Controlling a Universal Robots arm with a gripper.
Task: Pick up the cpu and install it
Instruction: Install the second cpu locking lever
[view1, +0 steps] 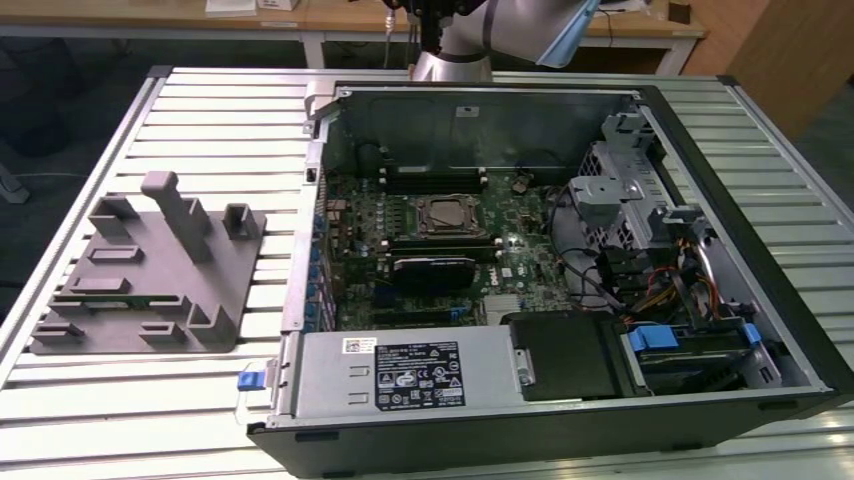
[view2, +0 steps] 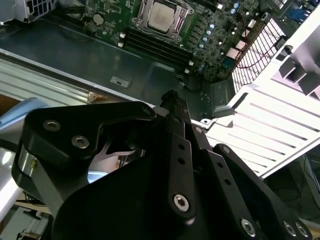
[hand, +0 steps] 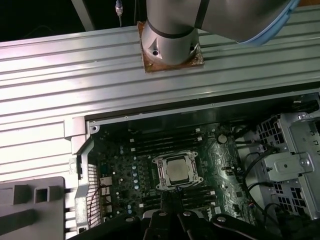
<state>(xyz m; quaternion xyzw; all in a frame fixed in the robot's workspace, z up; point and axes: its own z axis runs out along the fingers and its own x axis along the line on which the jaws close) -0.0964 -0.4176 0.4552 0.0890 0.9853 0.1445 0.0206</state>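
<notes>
From the exterior view's left I see the grey fixture (view1: 147, 270) on the slatted table (view1: 200, 110), then the open computer case (view1: 561, 250). The cpu (view1: 443, 213) sits in its socket (view1: 445, 217) on the motherboard (view1: 521, 255). My gripper (view2: 172, 97) hangs above, fingers pressed together, holding nothing.

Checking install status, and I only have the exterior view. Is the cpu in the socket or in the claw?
Observer: In the socket. In both wrist views the cpu lies pale side up inside the socket frame.
Operator: Is the claw holding anything?
Observer: No. The claw is shut with nothing between its tips.
Operator: Where is it?
Observer: Raised clear of the motherboard, not touching the cpu.
</notes>
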